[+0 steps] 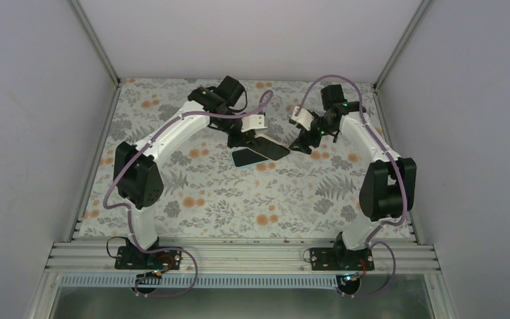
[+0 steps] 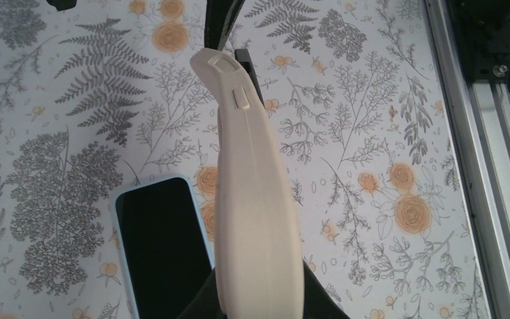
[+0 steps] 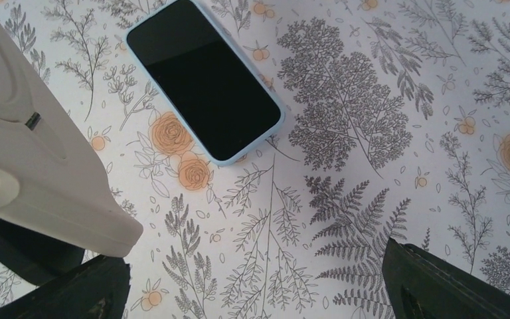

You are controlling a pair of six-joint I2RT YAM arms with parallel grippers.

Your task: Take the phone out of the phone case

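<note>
The phone (image 3: 206, 80), black screen up with a light blue rim, lies flat on the flowered table; it also shows in the left wrist view (image 2: 159, 252) and the top view (image 1: 247, 158). The cream phone case (image 2: 255, 199) is off the phone and above the table, seen edge-on. My left gripper (image 2: 259, 299) is shut on its near end. The case's far end (image 3: 33, 153) reaches beside the left finger (image 3: 60, 292) of my right gripper (image 3: 255, 292). The right gripper is open wide over bare table, to the phone's right (image 1: 302, 143).
The flowered cloth (image 1: 272, 199) covers the table between white walls. An aluminium rail (image 2: 485, 166) runs along the right of the left wrist view. The arm bases (image 1: 149, 259) stand at the near edge.
</note>
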